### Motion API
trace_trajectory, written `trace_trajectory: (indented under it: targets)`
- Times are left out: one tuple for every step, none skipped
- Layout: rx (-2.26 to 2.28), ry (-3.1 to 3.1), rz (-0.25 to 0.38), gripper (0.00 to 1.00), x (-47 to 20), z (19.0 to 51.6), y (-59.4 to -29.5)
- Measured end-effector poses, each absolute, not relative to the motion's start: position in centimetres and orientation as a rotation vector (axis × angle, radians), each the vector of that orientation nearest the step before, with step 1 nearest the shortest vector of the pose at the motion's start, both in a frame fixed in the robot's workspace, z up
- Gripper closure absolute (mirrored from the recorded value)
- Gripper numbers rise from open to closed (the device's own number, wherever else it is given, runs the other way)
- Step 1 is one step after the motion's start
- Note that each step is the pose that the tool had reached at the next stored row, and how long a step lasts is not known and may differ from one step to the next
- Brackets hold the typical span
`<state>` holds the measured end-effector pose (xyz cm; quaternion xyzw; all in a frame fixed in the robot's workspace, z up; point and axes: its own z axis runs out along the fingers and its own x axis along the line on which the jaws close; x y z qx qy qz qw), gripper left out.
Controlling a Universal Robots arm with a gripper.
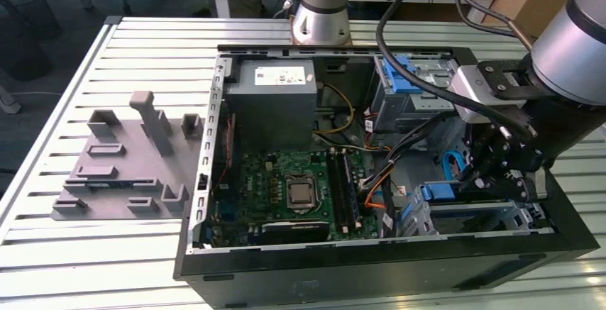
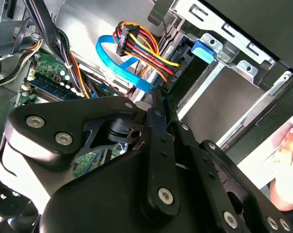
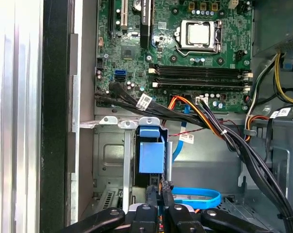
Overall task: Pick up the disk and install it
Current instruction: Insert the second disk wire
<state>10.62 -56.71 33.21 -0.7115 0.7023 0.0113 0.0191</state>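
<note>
The disk sits in the silver drive cage (image 1: 516,218) at the front corner of the open computer case, at the exterior view's right. Its blue plastic end (image 3: 151,158) faces into the case and also shows as a blue block (image 1: 438,191) in the exterior view. My gripper (image 3: 161,195) hangs low inside the case right beside that blue end, its fingers (image 2: 158,104) nearly closed, most likely on something thin. I cannot tell whether the tips touch the disk. The rest of the disk is hidden inside the cage (image 2: 243,63).
A light blue data cable (image 3: 197,196) and a red, yellow and black power bundle (image 2: 146,51) lie close to the fingers. The motherboard (image 1: 294,189) covers part of the case floor. A grey fixture (image 1: 128,164) lies at the exterior view's left. A person's hand (image 2: 288,160) rests by the case edge.
</note>
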Motion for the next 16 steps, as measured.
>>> trace_trajectory:
  targets:
    - [-2.208, 2.18, 0.035, 0.84, 10.6, 33.2, -56.7]
    - [-2.208, 2.18, 0.035, 0.84, 10.6, 33.1, -56.7]
    - [-2.208, 2.18, 0.035, 0.84, 10.6, 33.1, -56.7]
    - [-2.208, 2.18, 0.035, 0.84, 10.6, 33.1, -56.7]
    - [-2.208, 2.18, 0.035, 0.84, 10.6, 33.1, -56.7]
    - [-2.208, 2.18, 0.035, 0.83, 10.6, 33.1, -56.7]
    - [-2.208, 2.18, 0.035, 0.83, 10.6, 33.1, -56.7]
    - [-2.208, 2.18, 0.035, 0.76, 10.6, 33.1, -56.7]
    - [-2.208, 2.18, 0.035, 0.76, 10.6, 33.1, -56.7]
    - [-2.208, 2.18, 0.035, 0.76, 10.6, 33.2, -56.7]
    - [-2.208, 2.18, 0.035, 0.76, 10.6, 33.3, -56.7]
    - [-2.208, 2.18, 0.035, 0.76, 10.6, 33.4, -56.7]
    - [-2.208, 2.18, 0.035, 0.76, 10.6, 33.6, -56.7]
    - [-2.208, 2.18, 0.036, 0.76, 10.6, 33.8, -56.7]
    - [-2.208, 2.18, 0.036, 0.76, 10.6, 34.0, -56.7]
    - [-2.209, 2.18, 0.036, 0.76, 10.6, 34.2, -56.7]
